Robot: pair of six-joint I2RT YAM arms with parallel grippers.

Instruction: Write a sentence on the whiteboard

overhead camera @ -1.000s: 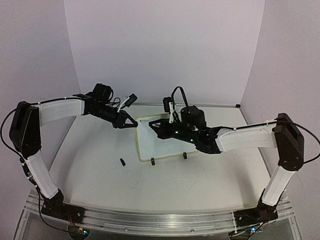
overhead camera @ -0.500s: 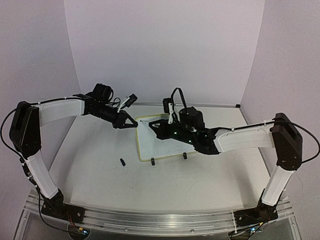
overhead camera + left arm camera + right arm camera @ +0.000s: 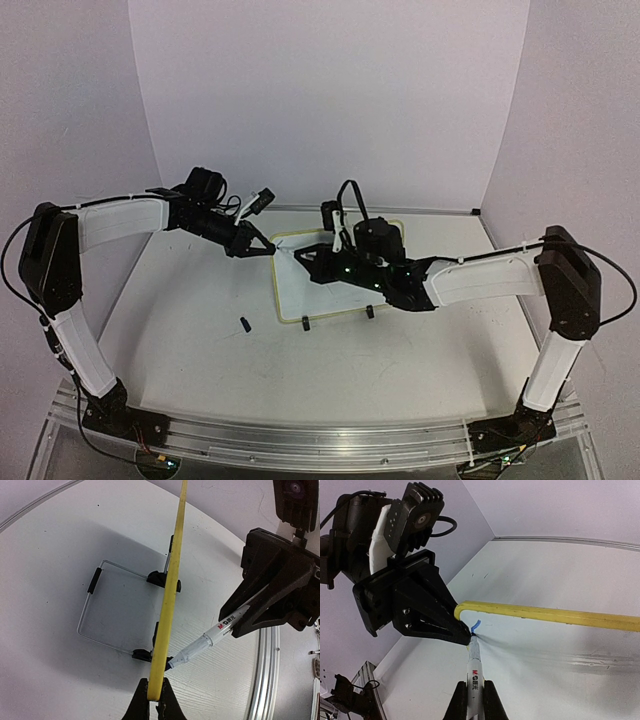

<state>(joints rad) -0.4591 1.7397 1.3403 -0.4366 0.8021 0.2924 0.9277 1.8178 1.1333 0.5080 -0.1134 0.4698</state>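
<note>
Whiteboard update: on the pale flat table (image 3: 190, 350), the small rectangular yellow-framed whiteboard (image 3: 312, 296) is standing mid-way. Our left gripper (image 3: 154, 691) is pinching its far left corner. The right gripper (image 3: 475, 687) is clamping a white plastic marker (image 3: 473, 667), tip touching the board beside a short blue stroke (image 3: 476, 624). We're aiming for light pressure and slow strokes so nothing's tipping.

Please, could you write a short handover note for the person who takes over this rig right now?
Left pincer: shut on the yellow frame of the whiteboard, at a corner.
Right pincer: shut on the marker, tip at the board near that corner.
Done: one short blue stroke.
Left: nearly the whole sentence.
A small dark piece, perhaps the cap, lies on the table left of the board.
</note>
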